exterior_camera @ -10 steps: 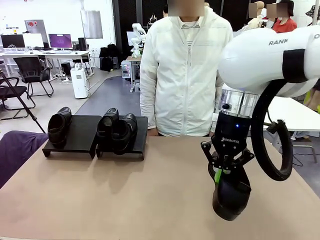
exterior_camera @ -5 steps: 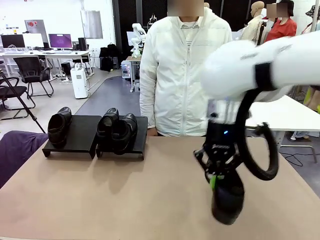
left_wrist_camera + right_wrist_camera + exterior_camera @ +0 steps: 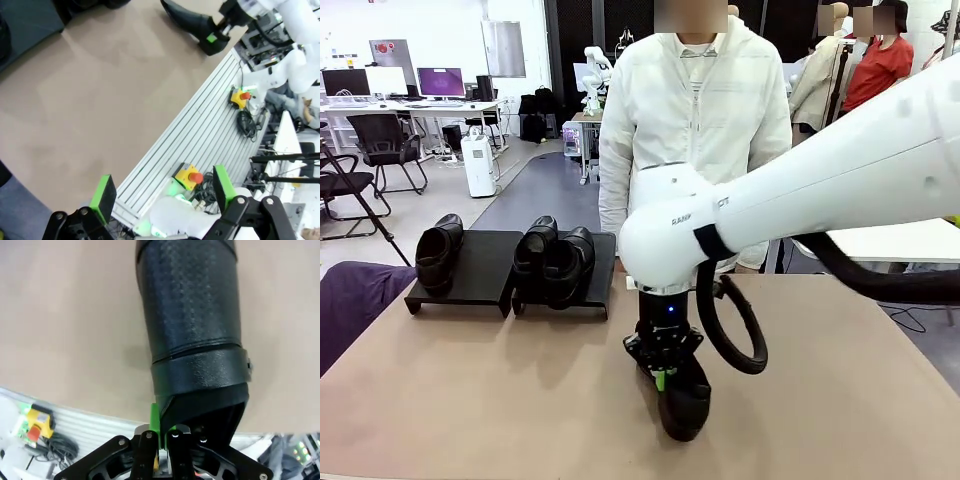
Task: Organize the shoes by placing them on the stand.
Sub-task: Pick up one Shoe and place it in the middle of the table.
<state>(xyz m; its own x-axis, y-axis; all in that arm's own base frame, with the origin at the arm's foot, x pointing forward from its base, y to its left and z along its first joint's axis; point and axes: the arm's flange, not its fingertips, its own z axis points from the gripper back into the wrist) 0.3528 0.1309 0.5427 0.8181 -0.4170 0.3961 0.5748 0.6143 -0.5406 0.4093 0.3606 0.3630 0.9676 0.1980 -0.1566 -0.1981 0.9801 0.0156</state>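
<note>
The right gripper (image 3: 663, 376) clamps a shiny black leather shoe (image 3: 683, 404) by its heel rim — next, probably the far-left matte-black stand's (image 3: 480, 270) free spot.

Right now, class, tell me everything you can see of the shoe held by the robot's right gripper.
The shoe is black, with a leather look: a finely textured top and a smoother band across it in the right wrist view. The right gripper is shut on the rim at its heel end, a green pad against the edge. It is held toe-down, low at the tan table, near the robot's edge; whether it touches the table cannot be told.
</note>
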